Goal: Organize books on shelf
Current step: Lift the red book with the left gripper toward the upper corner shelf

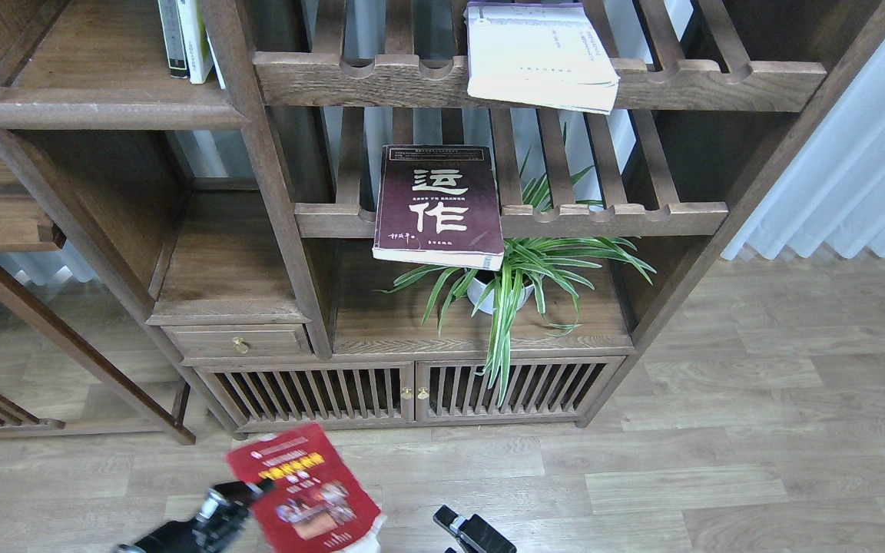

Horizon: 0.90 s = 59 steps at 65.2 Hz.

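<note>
Several books show. At lower left of the frame, the left gripper [246, 493] pinches the left edge of the red book [306, 491], fingers closed on its cover; the book is in the air, tilted, above the floor. The right gripper [454, 522] sits at bottom centre, too dark and cropped to tell how far open. The maroon book [440, 206] lies flat on a slatted rack [627, 217] at centre, overhanging its front. The cream book [538, 55] lies on the upper rack, top centre. Likely best: keep the pinch firm, level the red book, lift it toward the solid shelf [112, 107] at upper left, beside the upright white-spined books [187, 38]. A potted plant [519, 280] stands in the compartment under the maroon book.
</note>
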Tool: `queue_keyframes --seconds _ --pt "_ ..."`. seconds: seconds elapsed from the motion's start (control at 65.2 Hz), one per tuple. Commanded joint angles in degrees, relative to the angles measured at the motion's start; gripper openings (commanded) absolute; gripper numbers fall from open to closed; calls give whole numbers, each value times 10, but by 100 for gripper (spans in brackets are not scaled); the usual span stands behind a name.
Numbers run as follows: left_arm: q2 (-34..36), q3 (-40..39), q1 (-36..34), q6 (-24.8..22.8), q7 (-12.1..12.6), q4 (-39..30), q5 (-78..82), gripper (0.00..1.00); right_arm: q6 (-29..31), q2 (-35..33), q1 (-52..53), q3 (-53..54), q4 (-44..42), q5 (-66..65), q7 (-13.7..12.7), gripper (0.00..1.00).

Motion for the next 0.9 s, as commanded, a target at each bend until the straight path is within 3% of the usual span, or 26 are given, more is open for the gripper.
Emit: queue_keyframes --seconds 0.0,0.138,0.291,0.521,0.69,0.889 --pt "66 -85 14 0 12 -68 23 0 0 0 2 0 0 0 0 100" --pt "99 -145 15 0 22 -122 24 0 0 0 2 0 0 0 -1 100" --pt "101 -229 14 0 77 -164 45 0 0 0 2 1 0 0 -1 100" --pt "96 -306 -12 0 77 -257 102 0 0 0 -2 1 0 0 -1 100" --pt "104 -350 -113 0 77 -271 115 0 0 0 -4 2 -2 0 0 100" --pt "153 -361 -176 0 77 -271 115 0 0 0 -4 3 -3 0 1 100"
